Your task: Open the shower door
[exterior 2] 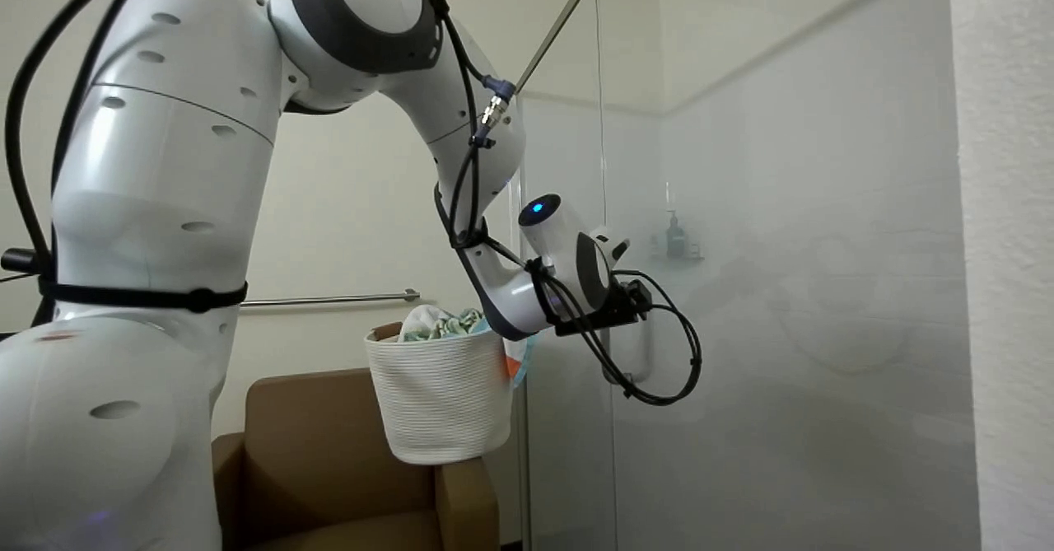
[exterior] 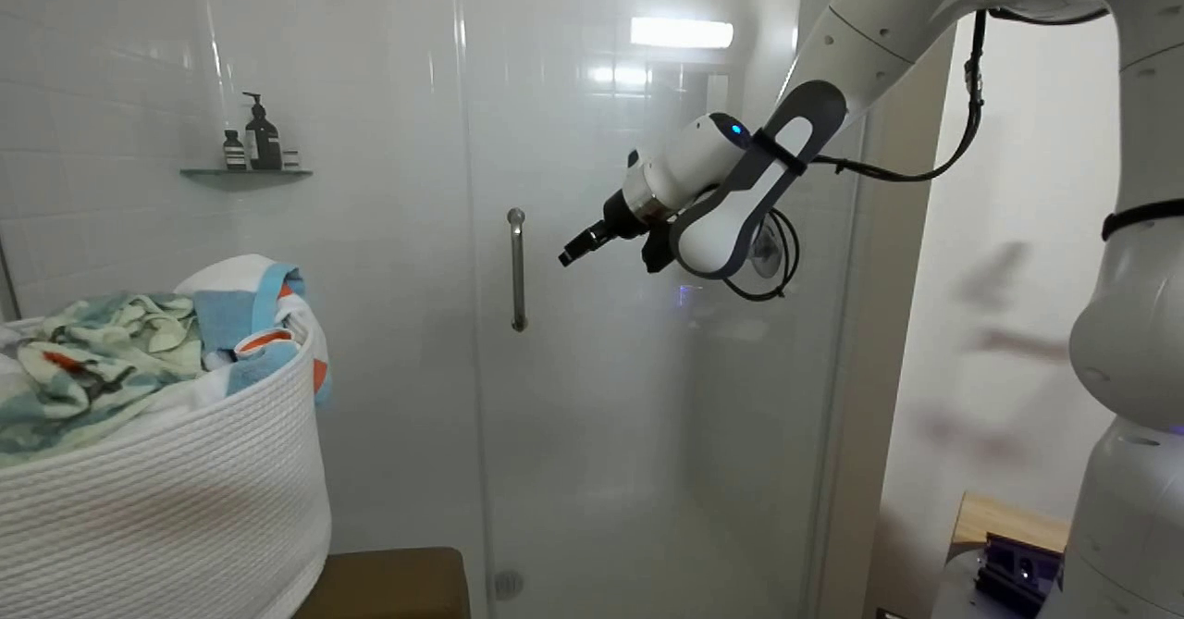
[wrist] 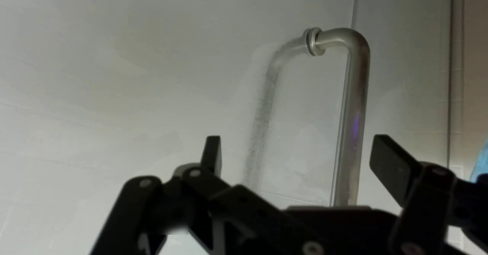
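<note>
The shower door is a tall clear glass panel and looks closed. It also shows in an exterior view and in the wrist view. Its vertical silver bar handle is near the door's left edge there. My gripper is to the right of the handle, apart from it. In the wrist view the gripper is open and empty, and the handle appears between its fingers, nearer the right one. The handle's lower end is hidden behind the gripper. The fingers are hidden in an exterior view by the wrist and cables.
A white woven basket full of towels stands on a brown armchair. A fixed glass panel adjoins the door. A corner shelf holds bottles. Loose cable loops hang from the wrist near the glass.
</note>
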Robot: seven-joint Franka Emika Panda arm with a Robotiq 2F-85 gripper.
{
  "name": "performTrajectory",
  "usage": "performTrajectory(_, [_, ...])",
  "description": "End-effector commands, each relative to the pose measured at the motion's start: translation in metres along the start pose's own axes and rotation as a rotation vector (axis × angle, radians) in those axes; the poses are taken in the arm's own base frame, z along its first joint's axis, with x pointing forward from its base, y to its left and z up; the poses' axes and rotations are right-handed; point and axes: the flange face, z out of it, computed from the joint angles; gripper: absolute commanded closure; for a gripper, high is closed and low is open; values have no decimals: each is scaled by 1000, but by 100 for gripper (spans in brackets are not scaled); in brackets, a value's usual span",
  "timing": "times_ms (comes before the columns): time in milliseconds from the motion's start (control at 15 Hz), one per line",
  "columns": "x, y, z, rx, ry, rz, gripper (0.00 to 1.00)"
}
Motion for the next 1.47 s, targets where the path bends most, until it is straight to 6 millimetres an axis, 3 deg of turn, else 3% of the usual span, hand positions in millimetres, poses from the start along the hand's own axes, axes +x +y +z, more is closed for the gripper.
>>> performTrajectory(0, [-2,12,19,15,15,12,0])
performTrajectory(333, [3,19,32,24,37,16,0])
performTrajectory(867, [19,2,33,62,73,-8,0])
performTrajectory(1400, [5,-15,42,107,50,10,0])
